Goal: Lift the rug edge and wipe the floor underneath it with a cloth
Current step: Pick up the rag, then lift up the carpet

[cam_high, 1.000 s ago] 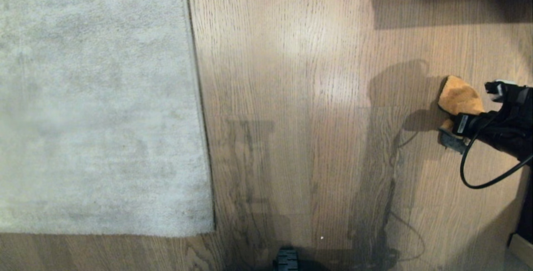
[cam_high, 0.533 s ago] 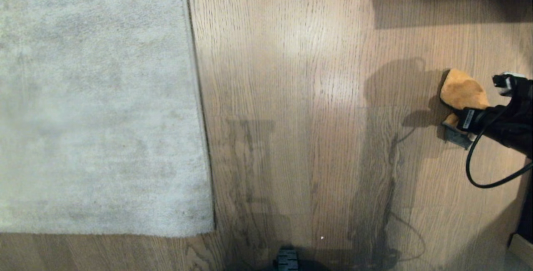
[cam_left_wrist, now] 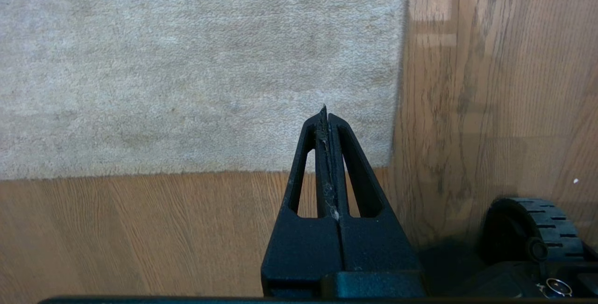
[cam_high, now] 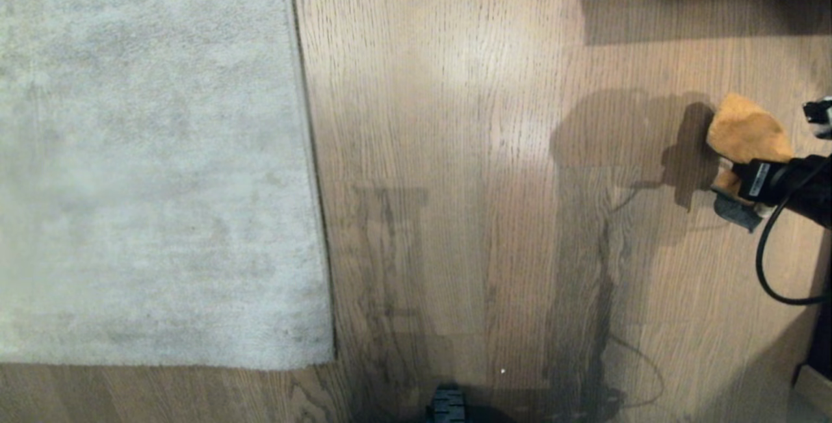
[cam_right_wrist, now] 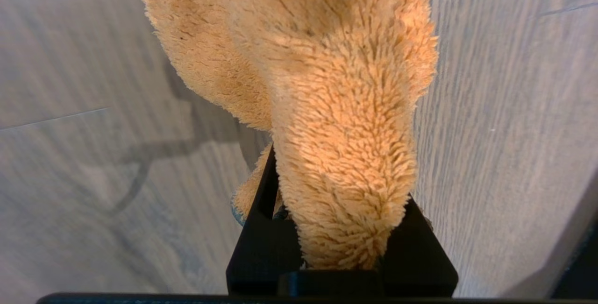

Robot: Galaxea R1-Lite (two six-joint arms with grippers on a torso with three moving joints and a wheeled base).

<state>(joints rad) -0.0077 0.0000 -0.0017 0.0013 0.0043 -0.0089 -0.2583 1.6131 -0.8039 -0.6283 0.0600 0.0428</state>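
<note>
The pale grey-beige rug [cam_high: 149,163] lies flat at the left, and its rug edge [cam_high: 311,163] runs straight down the brown plank floor [cam_high: 468,150]. At the far right my right gripper [cam_high: 738,176] is shut on the mustard cloth [cam_high: 747,132], which hangs above the floor with a grey bit [cam_high: 734,210] at one end. In the right wrist view the fluffy cloth [cam_right_wrist: 336,122] covers the gripper [cam_right_wrist: 336,178]. The left gripper [cam_left_wrist: 325,112] is shut and empty, parked above the rug's near corner [cam_left_wrist: 390,154].
A black cable [cam_high: 773,267] loops below the right wrist. Dark shadow from furniture falls at the top right [cam_high: 702,0]. A pale board [cam_high: 812,387] sits at the bottom right corner. The base's black wheel [cam_left_wrist: 532,234] is near the left gripper.
The right gripper has carried the cloth toward the right edge and slightly farther away, and its shadow on the floor has spread apart from it. The rug and the left gripper have not moved.
</note>
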